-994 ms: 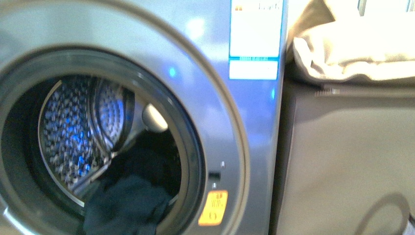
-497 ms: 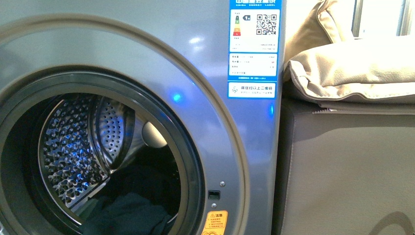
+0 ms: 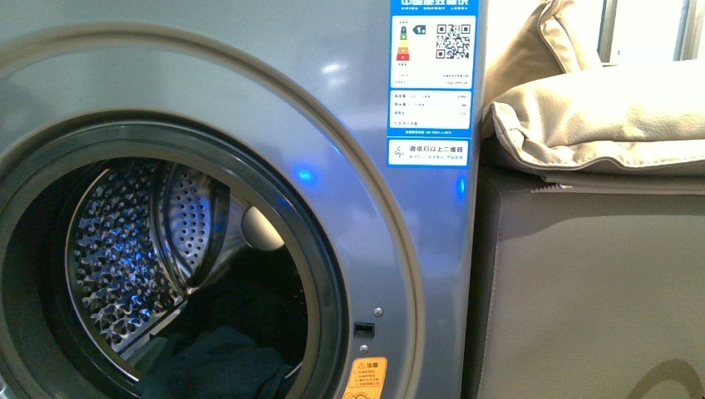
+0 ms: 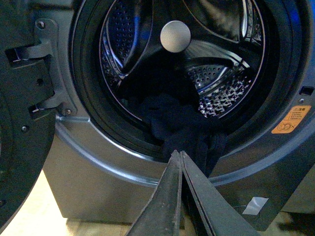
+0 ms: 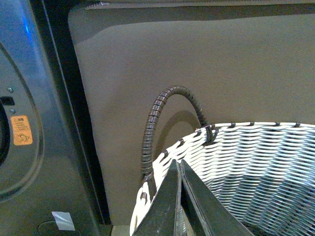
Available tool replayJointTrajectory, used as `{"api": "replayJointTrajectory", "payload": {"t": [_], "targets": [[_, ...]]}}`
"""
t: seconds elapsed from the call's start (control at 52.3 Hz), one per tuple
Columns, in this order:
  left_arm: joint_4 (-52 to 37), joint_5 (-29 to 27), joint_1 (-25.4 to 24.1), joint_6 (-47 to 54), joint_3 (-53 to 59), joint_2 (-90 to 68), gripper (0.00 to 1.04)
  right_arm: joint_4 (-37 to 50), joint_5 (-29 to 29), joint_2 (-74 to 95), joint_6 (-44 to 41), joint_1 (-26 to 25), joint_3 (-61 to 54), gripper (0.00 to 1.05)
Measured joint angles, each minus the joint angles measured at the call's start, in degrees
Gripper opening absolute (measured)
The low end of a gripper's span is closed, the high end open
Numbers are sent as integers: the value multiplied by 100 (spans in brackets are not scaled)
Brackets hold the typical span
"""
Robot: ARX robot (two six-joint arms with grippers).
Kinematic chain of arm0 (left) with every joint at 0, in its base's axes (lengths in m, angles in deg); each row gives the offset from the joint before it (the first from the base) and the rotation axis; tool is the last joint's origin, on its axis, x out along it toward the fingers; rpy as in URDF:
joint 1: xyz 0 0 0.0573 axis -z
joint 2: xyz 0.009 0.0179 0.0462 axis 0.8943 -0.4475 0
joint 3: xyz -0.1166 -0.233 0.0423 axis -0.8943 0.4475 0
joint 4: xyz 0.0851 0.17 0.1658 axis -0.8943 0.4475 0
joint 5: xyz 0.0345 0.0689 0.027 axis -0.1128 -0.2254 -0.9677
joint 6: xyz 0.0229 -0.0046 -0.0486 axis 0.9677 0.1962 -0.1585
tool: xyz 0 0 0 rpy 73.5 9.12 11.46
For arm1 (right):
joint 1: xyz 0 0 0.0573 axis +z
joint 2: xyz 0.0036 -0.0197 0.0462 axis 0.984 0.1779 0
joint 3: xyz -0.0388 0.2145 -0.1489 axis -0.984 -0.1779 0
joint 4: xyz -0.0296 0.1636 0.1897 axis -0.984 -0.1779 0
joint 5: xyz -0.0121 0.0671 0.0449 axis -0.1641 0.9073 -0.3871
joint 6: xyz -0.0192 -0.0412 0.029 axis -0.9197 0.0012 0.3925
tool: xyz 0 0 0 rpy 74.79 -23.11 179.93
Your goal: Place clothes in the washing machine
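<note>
- Two arms, neither showing in the front view; each appears only in its own wrist view.
- Left gripper (image 4: 181,156) points at the lower rim of the washing machine (image 3: 249,100) porthole, its dark fingers (image 4: 167,196) running up together to a tip just before the door seal.
- Its jaws stand closed, blade against blade with only a thin line between them; nothing shows pinched there, and the tip lies right against a fold of the clothes (image 4: 179,129), though true contact cannot be told.
- Those clothes, a dark navy heap, lie in the bottom of the perforated drum (image 3: 125,241) and spill forward over the lower lip of the opening; the front view shows the same heap at the bottom of the porthole.
- Door hinge brackets (image 4: 42,78) sit on the machine's front beside the opening, and the orange warning sticker (image 3: 367,378) is at the lower front, on the far side of the opening from the hinges.
- Right gripper (image 5: 180,164) hangs over the opening of a white woven basket (image 5: 256,162), beside its dark wrapped handle (image 5: 162,105).
- Its jaws are likewise pressed closed and hold nothing visible.
- Behind the basket rises the grey-brown sofa side (image 5: 197,64), next to the machine, with a beige cushion (image 3: 599,116) on top.
</note>
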Motion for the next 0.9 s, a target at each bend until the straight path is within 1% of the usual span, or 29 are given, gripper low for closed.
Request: {"api": "replayJointTrajectory", "payload": {"t": [0.631,0.708,0.765,0.861,0.899], "targets": [[0,0,0,0,0,0,4,0,0,0,0,0,0,2],[0,0,0,0,0,0,4,0,0,0,0,0,0,12],[0,0,0,0,0,0,4,0,0,2,0,0,0,23],[0,0,0,-2,0,0,4,0,0,0,0,0,0,49],[0,0,0,-2,0,0,12,0,0,0,0,0,0,58]]}}
